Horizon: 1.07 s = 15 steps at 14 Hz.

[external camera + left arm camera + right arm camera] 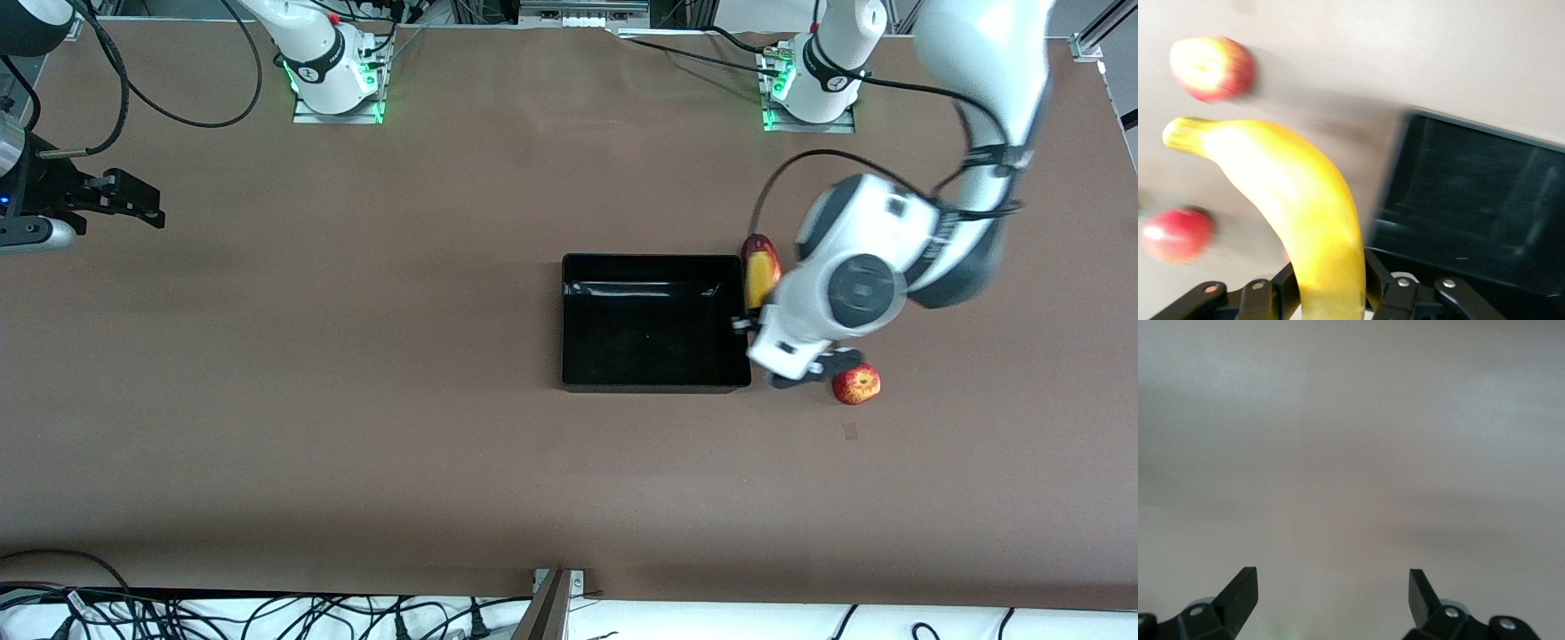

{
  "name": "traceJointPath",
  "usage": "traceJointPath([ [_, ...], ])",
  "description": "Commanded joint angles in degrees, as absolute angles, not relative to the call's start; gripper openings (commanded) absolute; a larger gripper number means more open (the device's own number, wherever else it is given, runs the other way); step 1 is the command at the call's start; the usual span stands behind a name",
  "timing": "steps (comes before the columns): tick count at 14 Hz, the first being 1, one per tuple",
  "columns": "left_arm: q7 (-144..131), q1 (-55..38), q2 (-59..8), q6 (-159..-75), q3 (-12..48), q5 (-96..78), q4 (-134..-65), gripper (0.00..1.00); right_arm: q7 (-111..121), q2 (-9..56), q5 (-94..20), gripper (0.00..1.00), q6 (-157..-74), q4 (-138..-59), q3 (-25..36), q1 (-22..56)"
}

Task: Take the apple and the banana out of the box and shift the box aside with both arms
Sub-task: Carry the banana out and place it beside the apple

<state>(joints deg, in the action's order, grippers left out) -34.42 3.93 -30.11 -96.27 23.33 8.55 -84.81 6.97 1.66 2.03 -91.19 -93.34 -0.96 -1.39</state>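
Observation:
My left gripper [805, 372] is shut on the yellow banana [1291, 200], over the table just off the black box's [622, 347] wall at the left arm's end. In the front view the arm hides part of the banana. In the left wrist view the banana curves out from between the fingers [1288, 283] of the left gripper [1331, 277]. The red-and-yellow apple [856, 384] lies on the table beside this gripper, apart from it; the apple [1211, 69] and the box [1471, 193] both appear in the left wrist view. My right gripper [158, 212] waits open at the right arm's end, and the right gripper [1333, 587] holds nothing.
A red-yellow mango [762, 269] lies against the box's wall at the left arm's end, farther from the front camera than the apple. A plain red round fruit [1177, 235] lies on the table near the banana. The box holds nothing.

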Motion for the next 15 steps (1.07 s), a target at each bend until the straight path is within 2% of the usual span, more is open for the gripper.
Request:
traceJointPath([
  [1, -18.78, 10.7, -30.41, -94.83, 21.02, 8.25, -85.25, 0.0, 7.47, 1.93, 1.14, 1.0, -90.18, -92.29, -1.05, -1.58],
  [4, -7.41, 16.16, -33.12, -99.21, 18.9, 10.98, -85.34, 0.0, 7.47, 1.93, 1.14, 1.0, -89.65, -92.46, -1.49, -1.23],
  [7, -4.57, 18.89, -37.95, -106.76, 18.28, 14.57, -85.69, 0.0, 6.86, 2.02, 0.97, 1.0, -81.5, -92.37, -1.84, 0.87],
  [11, -4.92, 20.3, -43.84, -115.21, 17.58, 18.62, -85.87, 0.0, 6.69, 4.3, -0.61, 1.0, -87.88, -92.11, -2.02, 4.64],
  [15, -5.27, 20.83, -46.58, -121.89, 16.7, 19.16, -86.57, 0.0, 1.07, 10.88, -4.2, 1.0, -94.73, -92.2, -2.2, 9.83],
])
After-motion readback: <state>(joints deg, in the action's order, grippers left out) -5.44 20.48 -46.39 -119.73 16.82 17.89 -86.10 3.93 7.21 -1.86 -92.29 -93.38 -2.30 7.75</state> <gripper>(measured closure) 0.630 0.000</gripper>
